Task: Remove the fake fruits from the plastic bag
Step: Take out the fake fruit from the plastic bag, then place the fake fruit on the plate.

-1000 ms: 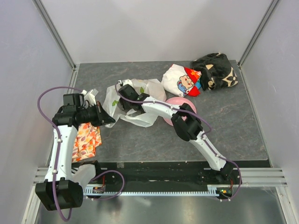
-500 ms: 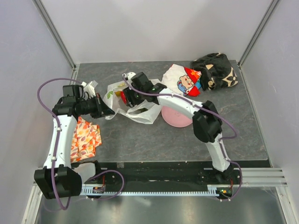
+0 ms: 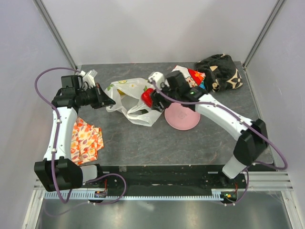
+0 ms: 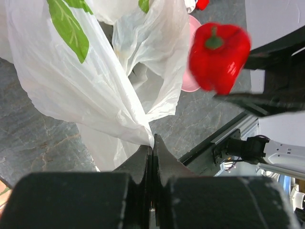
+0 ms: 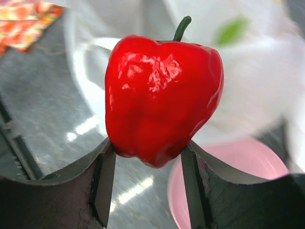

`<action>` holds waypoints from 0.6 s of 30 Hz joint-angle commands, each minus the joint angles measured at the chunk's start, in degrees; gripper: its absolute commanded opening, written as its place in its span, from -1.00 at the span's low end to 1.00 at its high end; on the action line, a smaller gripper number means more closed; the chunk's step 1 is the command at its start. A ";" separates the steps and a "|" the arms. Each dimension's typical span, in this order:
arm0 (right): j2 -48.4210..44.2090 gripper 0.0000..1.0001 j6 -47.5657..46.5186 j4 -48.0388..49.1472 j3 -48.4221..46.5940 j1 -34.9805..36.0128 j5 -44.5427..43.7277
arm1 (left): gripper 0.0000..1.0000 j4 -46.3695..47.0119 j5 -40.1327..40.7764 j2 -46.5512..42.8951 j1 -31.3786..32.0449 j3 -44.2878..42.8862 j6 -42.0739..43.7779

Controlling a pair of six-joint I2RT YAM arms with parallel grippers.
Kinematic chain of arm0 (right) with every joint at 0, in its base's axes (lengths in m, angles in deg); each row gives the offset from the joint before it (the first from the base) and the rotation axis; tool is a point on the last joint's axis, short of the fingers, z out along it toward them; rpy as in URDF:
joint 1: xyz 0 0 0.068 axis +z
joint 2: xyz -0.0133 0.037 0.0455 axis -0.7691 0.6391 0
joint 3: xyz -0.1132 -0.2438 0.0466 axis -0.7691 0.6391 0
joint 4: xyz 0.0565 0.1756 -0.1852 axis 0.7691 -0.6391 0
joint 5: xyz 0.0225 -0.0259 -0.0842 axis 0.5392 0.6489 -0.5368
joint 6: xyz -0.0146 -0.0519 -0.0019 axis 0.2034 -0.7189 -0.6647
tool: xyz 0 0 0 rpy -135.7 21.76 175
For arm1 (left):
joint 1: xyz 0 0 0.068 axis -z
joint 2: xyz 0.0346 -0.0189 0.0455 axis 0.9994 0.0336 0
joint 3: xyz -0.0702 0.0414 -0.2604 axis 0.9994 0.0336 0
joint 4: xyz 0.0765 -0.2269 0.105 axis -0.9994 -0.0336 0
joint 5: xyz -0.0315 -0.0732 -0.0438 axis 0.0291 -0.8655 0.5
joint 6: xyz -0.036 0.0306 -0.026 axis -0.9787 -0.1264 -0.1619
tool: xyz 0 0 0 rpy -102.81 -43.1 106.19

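The plastic bag [image 3: 133,100] is translucent white with green and yellow prints and lies at the table's middle left; it also shows in the left wrist view [image 4: 90,81]. My left gripper [image 3: 101,98] is shut on the bag's edge at its left side [image 4: 152,143]. My right gripper [image 3: 151,97] is shut on a shiny red pepper-shaped fruit [image 3: 147,97], held above the bag's right side, clear of the opening. The fruit shows large in the right wrist view [image 5: 162,98] and in the left wrist view [image 4: 219,56]. A yellow fruit shows inside the bag.
A pink plate [image 3: 182,117] lies just right of the bag. A white cloth with a cartoon bear [image 3: 187,82] and a black patterned cloth [image 3: 220,71] lie at the back right. An orange patterned cloth [image 3: 86,140] lies at the left.
My right gripper has drawn back to the right out of the bag, carrying the red fruit. My left gripper has moved back, pulling the bag's edge with it.
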 commanded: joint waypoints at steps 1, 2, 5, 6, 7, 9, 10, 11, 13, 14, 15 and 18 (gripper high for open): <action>-8.10 -0.64 0.51 -2.77 5.17 -7.01 -8.86 | -0.97 1.83 -0.57 -0.07 -0.03 -3.28 0.12; -8.99 -0.63 3.65 -2.86 7.97 -8.85 -10.30 | -0.97 1.83 -0.22 -0.07 -0.02 -3.37 0.30; -11.01 -0.60 10.51 -3.82 11.85 -12.63 -11.98 | -0.97 1.83 -0.31 -0.51 -0.11 -2.67 0.04; -10.67 -0.60 12.28 -4.43 12.65 -13.43 -11.89 | -0.97 1.92 -0.40 -0.60 -0.11 -2.41 0.04; -10.23 -0.59 13.69 -5.40 13.78 -14.05 -11.54 | -0.97 1.83 -0.31 -0.60 -0.11 -2.40 -0.05; -8.05 -0.58 17.21 -6.11 14.67 -15.54 -9.70 | -0.97 1.92 -0.13 -0.60 -0.11 -2.58 -0.05; -7.16 -0.58 18.09 -6.02 15.02 -15.81 -8.91 | -0.97 1.75 -0.13 -0.51 -0.03 -2.67 0.04; -6.11 -0.59 18.97 -5.76 15.03 -16.25 -7.69 | -0.97 1.83 0.13 -0.51 -0.11 -2.76 0.21; -2.68 -0.57 22.48 -4.36 14.59 -16.60 -6.62 | -0.97 1.48 0.48 -0.77 -0.11 -2.84 0.56; -1.71 -0.56 23.71 -3.40 14.50 -17.12 -5.84 | -0.97 1.39 0.74 -0.77 -0.03 -2.67 0.74; 0.13 -0.55 25.55 -1.99 14.41 -17.30 -5.48 | -0.97 1.04 0.83 -1.04 -0.02 -2.41 0.83; 3.99 -0.53 27.76 -1.10 12.40 -17.39 -4.25 | -0.97 0.78 1.10 -1.91 -0.11 -1.27 1.27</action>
